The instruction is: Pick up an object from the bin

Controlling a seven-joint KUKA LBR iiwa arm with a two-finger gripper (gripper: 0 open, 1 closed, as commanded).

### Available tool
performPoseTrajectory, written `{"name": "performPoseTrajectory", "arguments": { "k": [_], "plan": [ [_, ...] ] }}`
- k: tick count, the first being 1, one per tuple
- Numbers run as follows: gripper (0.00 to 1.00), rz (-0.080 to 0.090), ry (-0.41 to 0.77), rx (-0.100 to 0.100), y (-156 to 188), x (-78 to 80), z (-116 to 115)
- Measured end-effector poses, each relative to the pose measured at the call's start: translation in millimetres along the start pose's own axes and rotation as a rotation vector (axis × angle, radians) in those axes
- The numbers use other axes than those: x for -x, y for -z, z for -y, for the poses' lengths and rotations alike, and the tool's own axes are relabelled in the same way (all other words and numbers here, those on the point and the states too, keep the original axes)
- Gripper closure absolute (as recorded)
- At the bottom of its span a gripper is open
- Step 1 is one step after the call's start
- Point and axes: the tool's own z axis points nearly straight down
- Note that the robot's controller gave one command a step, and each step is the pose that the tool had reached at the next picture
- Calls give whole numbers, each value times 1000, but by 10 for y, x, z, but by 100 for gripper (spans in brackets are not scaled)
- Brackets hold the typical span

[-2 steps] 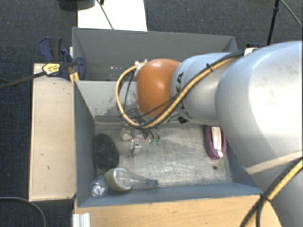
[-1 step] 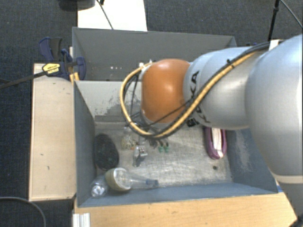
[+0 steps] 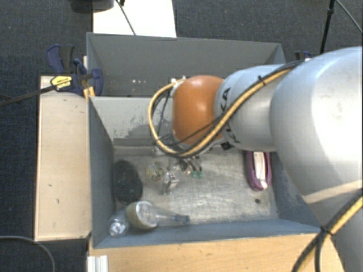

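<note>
My gripper point(image 3: 182, 166) hangs low in the middle of the bin, just under the orange cover, close to the floor. A small pale yellowish thing point(image 3: 153, 171) lies right beside it on the left. A small silvery metal piece point(image 3: 168, 181) lies just below and left of it. A tiny green bit point(image 3: 198, 174) shows at its right side. Whether anything is held cannot be made out.
A black oval thing point(image 3: 126, 181) lies against the left wall. A clear and olive glass-like thing with a dark stem point(image 3: 146, 214) lies along the front wall. A purple and white thing point(image 3: 257, 170) lies at the right. The arm covers the bin's right part.
</note>
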Motion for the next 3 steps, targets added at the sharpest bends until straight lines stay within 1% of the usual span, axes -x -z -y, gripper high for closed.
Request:
{"name": "performPoseTrajectory", "arguments": {
  "k": [1, 2, 3],
  "plan": [
    [100, 4, 0, 1, 43, 1, -23],
    [100, 8, 50, 0, 1046, -160, 74],
    [100, 5, 97, 0, 1404, -106, 177]
  ]
}}
